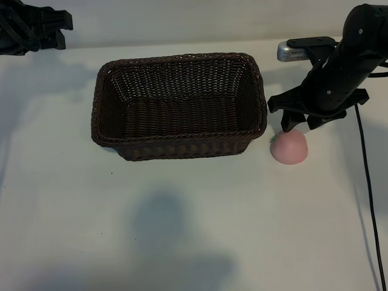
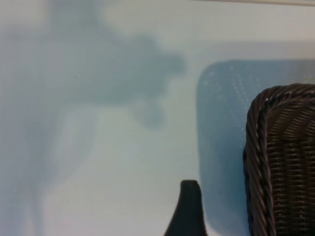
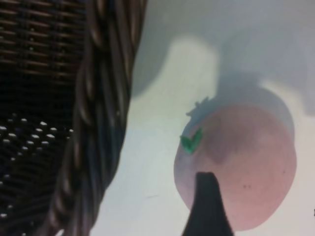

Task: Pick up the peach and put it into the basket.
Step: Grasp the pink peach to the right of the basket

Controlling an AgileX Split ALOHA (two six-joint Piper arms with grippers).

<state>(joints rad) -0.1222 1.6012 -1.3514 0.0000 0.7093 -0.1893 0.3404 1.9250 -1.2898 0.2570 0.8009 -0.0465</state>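
The peach (image 1: 290,149), pale pink with a green stem bit, lies on the white table just right of the basket (image 1: 182,145), a dark-brown woven wicker one. My right gripper (image 1: 300,124) hangs open over the peach's far side, fingers spread to either side of its top. In the right wrist view one dark finger (image 3: 206,196) overlaps the peach (image 3: 246,162), beside the basket's braided rim (image 3: 98,123). The left gripper (image 1: 36,27) is parked at the table's far left corner, open; its wrist view shows one finger (image 2: 190,201) and a basket corner (image 2: 275,162).
A grey camera body (image 1: 294,51) sits on the right arm above the peach. A black cable (image 1: 367,182) runs down the table's right side. The basket holds nothing visible. White table surface spreads in front of the basket.
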